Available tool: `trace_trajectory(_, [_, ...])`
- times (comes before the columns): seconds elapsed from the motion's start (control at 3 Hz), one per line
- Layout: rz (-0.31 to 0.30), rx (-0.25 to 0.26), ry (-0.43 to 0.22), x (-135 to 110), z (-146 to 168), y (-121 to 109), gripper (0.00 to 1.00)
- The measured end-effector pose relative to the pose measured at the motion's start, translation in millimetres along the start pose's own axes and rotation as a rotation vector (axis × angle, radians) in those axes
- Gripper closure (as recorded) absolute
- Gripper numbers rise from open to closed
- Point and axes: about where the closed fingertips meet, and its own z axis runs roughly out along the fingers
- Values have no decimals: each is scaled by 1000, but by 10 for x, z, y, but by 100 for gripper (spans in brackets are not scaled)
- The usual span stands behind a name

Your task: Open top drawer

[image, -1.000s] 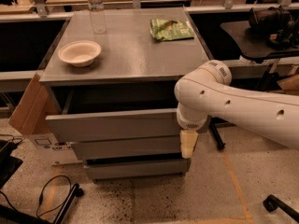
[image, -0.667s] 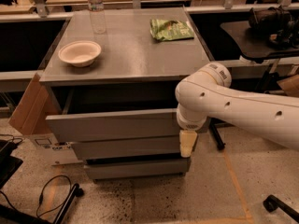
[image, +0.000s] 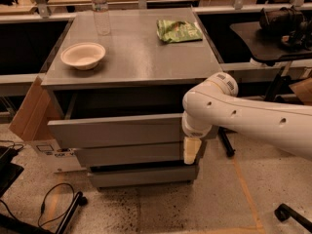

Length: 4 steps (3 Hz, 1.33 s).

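The top drawer (image: 117,130) is a wide grey front panel, pulled out from the grey cabinet so a dark gap shows behind it under the countertop. My white arm comes in from the right. My gripper (image: 191,150) hangs down at the right end of the drawer front, one cream fingertip (image: 191,151) showing in front of the second drawer. Two shorter grey drawer fronts (image: 131,156) sit below, stepped back.
On the cabinet top (image: 141,57) stand a white bowl (image: 83,55), a clear plastic bottle (image: 100,6) and a green chip bag (image: 178,30). A cardboard box (image: 29,112) leans at the cabinet's left. A black chair (image: 273,38) and cables sit nearby.
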Motion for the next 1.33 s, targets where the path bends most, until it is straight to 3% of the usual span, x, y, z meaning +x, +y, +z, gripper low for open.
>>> trace_trajectory(0.33, [20, -8, 5, -33, 3, -3, 14])
trace_trajectory(0.67, [37, -47, 36, -86, -151, -47, 37])
trace_trajectory(1.33, [53, -138, 136, -87, -771, -96, 83])
